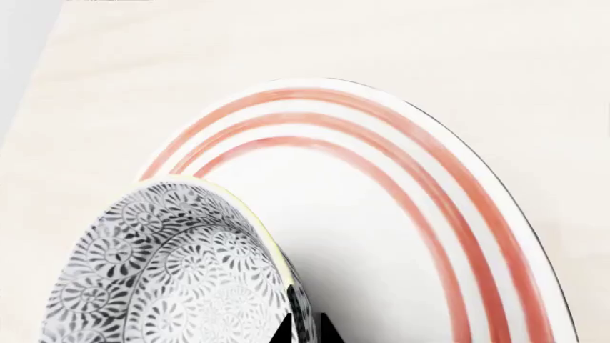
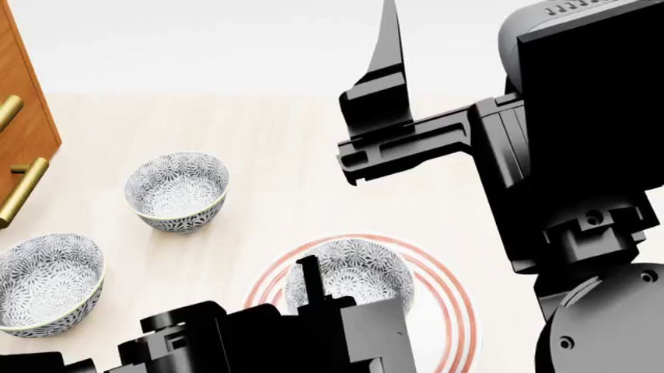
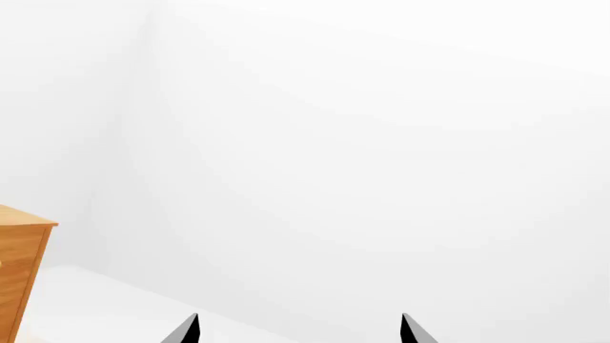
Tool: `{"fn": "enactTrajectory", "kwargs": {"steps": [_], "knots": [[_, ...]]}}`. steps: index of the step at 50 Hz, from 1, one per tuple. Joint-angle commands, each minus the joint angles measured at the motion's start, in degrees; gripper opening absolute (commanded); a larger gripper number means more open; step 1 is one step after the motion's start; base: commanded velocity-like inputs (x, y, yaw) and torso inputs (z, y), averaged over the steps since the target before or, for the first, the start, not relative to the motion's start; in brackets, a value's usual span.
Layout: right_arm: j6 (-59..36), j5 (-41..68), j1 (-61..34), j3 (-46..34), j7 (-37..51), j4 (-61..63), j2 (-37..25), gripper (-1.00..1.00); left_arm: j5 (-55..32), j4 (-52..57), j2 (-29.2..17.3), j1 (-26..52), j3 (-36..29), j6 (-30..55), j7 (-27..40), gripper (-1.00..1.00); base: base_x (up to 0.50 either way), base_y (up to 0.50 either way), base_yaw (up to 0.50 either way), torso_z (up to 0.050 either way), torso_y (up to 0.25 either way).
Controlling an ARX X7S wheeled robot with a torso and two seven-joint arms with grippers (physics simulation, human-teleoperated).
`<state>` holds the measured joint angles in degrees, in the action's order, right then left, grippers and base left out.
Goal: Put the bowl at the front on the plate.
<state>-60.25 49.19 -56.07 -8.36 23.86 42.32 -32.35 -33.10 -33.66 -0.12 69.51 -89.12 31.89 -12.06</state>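
Your bowl (image 2: 351,273) sits on the plate (image 2: 456,307), toward the plate's left half, with the red rings showing around it. Your left claw (image 2: 309,289) is at the bowl's near rim — one black finger (image 2: 309,280) stands up just inside the rim, and in the left wrist view the finger (image 1: 303,329) shows against the bowl's wall (image 1: 171,271). Whether it is pinching the rim or merely beside it, you cannot tell.

Your right claw (image 2: 386,85) is raised high over the table (image 2: 280,194), well apart from the dishes; its wrist view shows two fingertips (image 3: 186,330) spread wide with nothing between them.

Two matching bowls (image 2: 177,190) stand to the left on the table — near a wooden cabinet (image 2: 21,116).
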Motion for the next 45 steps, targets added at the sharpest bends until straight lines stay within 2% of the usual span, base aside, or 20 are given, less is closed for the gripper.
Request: {"fn": "enactTrajectory", "kwargs": {"steps": [1, 22, 23, 45], "knots": [[0.3, 0.3, 0.3, 0.2, 0.2, 0.2, -0.3, 1.0, 1.0, 0.2, 0.1, -0.5, 0.3, -0.2, 0.6, -1.0, 0.0, 0.0, 0.0, 0.0, 0.0], [0.8, 0.3, 0.1, -0.4, 0.3, -0.3, -0.3, 1.0, 1.5, -0.3, 0.1, -1.2, 1.1, -1.4, 1.2, -1.0, 0.0, 0.0, 0.0, 0.0, 0.0], [0.9, 0.3, 0.1, -0.5, 0.3, -0.3, -0.3, 1.0, 1.3, 0.1, 0.0, -0.9, 0.9, -1.2, 0.6, 1.0, 0.0, 0.0, 0.0, 0.0, 0.0], [0.6, 0.9, -0.5, -0.6, 0.8, -0.2, -0.6, 1.0, -1.8, 4.3, -1.8, -0.1, 2.8, 0.5, -0.6, 1.0, 0.0, 0.0, 0.0, 0.0, 0.0]]}}
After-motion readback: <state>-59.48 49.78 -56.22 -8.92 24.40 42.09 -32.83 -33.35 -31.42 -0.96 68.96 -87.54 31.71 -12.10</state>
